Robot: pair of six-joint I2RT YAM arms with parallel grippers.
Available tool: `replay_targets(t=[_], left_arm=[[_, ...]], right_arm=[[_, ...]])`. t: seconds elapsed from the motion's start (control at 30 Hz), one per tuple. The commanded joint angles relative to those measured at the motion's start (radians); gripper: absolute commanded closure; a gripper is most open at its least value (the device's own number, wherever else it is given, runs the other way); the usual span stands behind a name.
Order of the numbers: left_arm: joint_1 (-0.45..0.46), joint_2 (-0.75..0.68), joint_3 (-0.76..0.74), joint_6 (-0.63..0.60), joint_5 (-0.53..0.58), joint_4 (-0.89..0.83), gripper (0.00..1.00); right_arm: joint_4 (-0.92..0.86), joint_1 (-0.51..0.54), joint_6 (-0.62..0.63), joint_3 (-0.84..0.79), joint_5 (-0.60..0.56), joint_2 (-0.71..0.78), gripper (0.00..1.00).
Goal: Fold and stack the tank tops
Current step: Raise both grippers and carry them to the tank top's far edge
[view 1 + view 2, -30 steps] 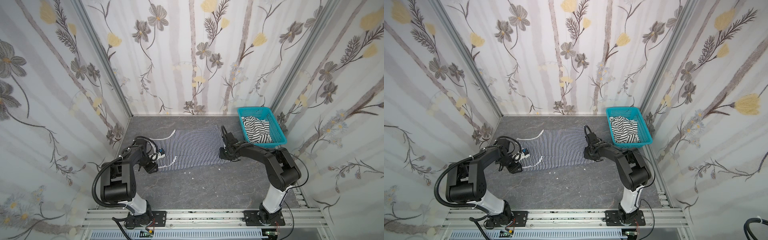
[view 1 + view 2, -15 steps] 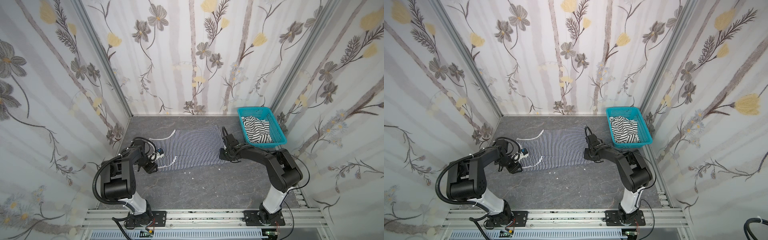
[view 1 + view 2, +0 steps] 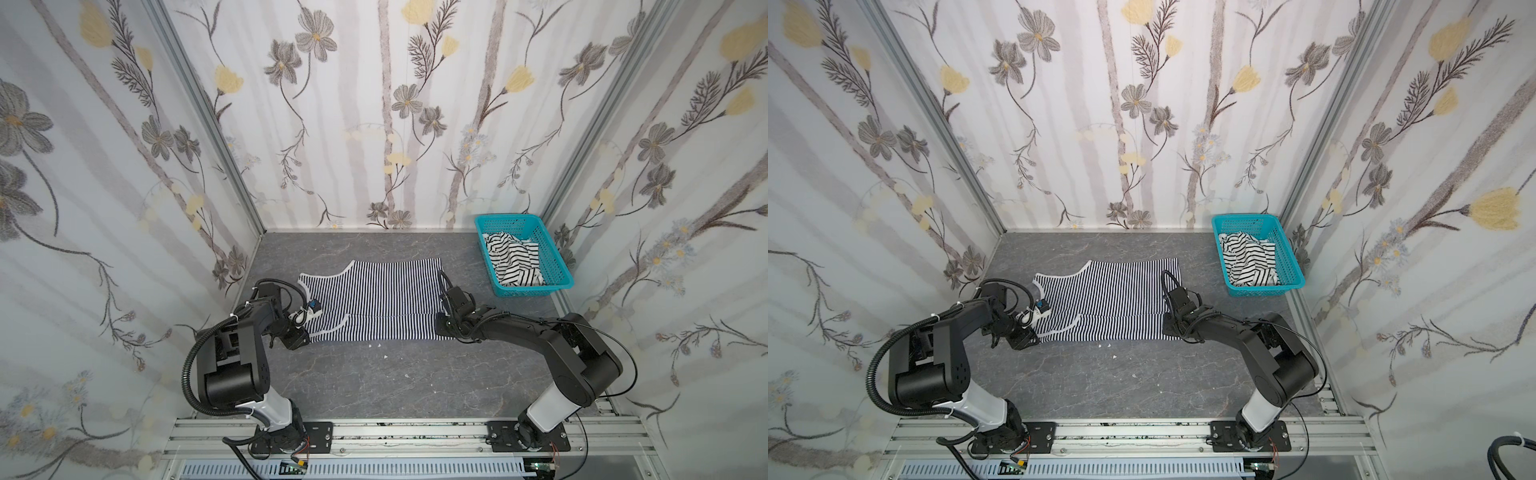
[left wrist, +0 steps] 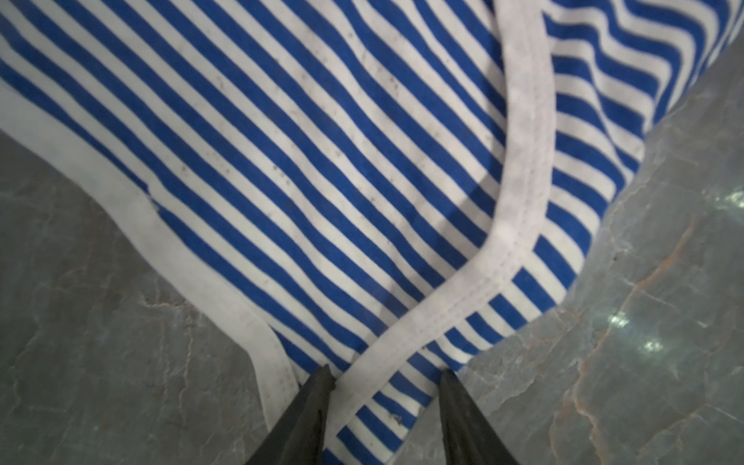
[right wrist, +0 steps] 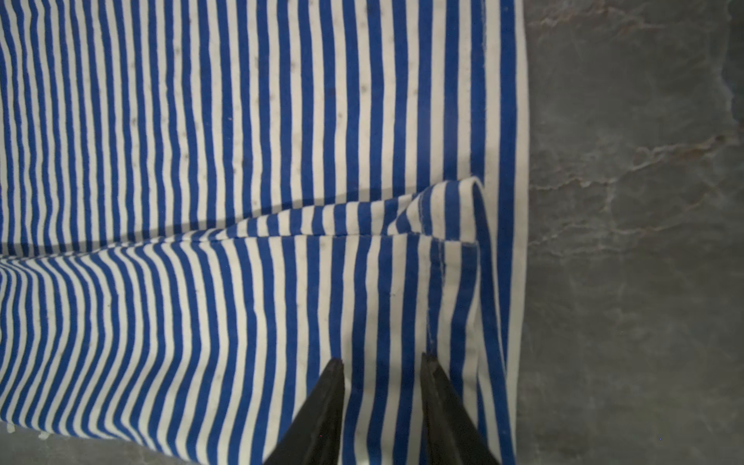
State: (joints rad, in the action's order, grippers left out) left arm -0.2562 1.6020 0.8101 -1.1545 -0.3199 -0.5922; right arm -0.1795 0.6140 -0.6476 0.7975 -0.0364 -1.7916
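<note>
Flat on grey marbled surface point(image 3: 374, 395), just left of teal perforated plastic basket point(image 3: 536, 289): thin navy-and-white striped tank top point(image 3: 374, 299) w/ white trim. Crumpled in basket: wider black-and-white striped top point(image 3: 513, 259). At strap end, far from basket, left fingers point(image 4: 310, 410) part-open astride trim. At hem end, near basket, right fingers point(image 5: 322, 402) narrow gap over cloth. Neither seems to pinch. Risk: folded flap point(image 5: 463, 201) puckers at hem corner, so may spring back, or drag if a tip snags on lift-off, skewing nxt fold.

The thin-striped tank top point(image 3: 1113, 299) lies spread on the table point(image 3: 1121, 374), the wide-striped tank top point(image 3: 1250, 262) crumpled in the teal basket point(image 3: 1262, 291).
</note>
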Motion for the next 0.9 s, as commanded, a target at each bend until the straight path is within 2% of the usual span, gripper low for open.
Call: replay_targets(t=[0.0, 0.27, 0.4, 0.53, 0.63, 0.87], left_arm=[[-0.034, 0.004, -0.036, -0.051, 0.198, -0.091, 0.52], [-0.074, -0.002, -0.043, -0.091, 0.23, -0.093, 0.52], [-0.075, -0.039, -0.017, -0.09, 0.208, -0.119, 0.5], [-0.061, -0.096, 0.073, -0.04, 0.113, -0.182, 0.3], [-0.018, -0.125, 0.162, 0.035, 0.03, -0.217, 0.23], [0.185, -0.086, 0.371, 0.247, -0.103, -0.219, 0.18]], right_arm=[[-0.155, 0.019, -0.052, -0.072, 0.035, 0.021, 0.65], [-0.195, 0.087, -0.073, -0.121, 0.039, 0.056, 0.65], [-0.231, 0.095, -0.076, -0.115, 0.039, 0.103, 0.65], [-0.277, 0.09, -0.073, -0.035, 0.028, 0.188, 0.6], [-0.314, 0.063, -0.047, 0.084, 0.021, 0.188, 0.54], [-0.347, -0.054, 0.056, 0.319, 0.036, 0.069, 0.52]])
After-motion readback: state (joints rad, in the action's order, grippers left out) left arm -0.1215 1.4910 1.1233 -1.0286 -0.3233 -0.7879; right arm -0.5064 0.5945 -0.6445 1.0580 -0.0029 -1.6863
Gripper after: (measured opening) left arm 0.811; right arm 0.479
